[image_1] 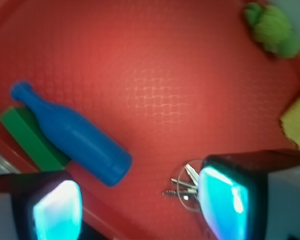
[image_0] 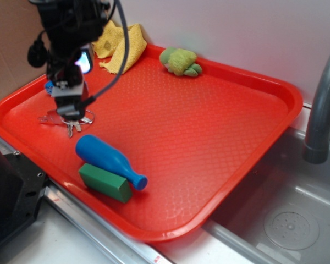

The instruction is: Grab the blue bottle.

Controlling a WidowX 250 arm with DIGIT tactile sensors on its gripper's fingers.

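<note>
The blue bottle (image_0: 110,160) lies on its side near the front left of the red tray (image_0: 220,137), mouth pointing right, resting against a green block (image_0: 105,182). In the wrist view the blue bottle (image_1: 72,135) runs diagonally at left, its fat end toward the jaws. My gripper (image_0: 71,113) hangs above the tray's left side, behind the bottle and over a key ring (image_0: 77,124). The gripper (image_1: 140,205) is open, nothing between its fingers; the bottle's base sits just ahead of the left finger (image_1: 57,210).
Keys on a ring (image_1: 185,187) lie by the right finger. A yellow cloth (image_0: 121,44) and a green plush toy (image_0: 180,61) sit at the tray's back. A grey faucet (image_0: 324,104) and sink (image_0: 286,220) are to the right.
</note>
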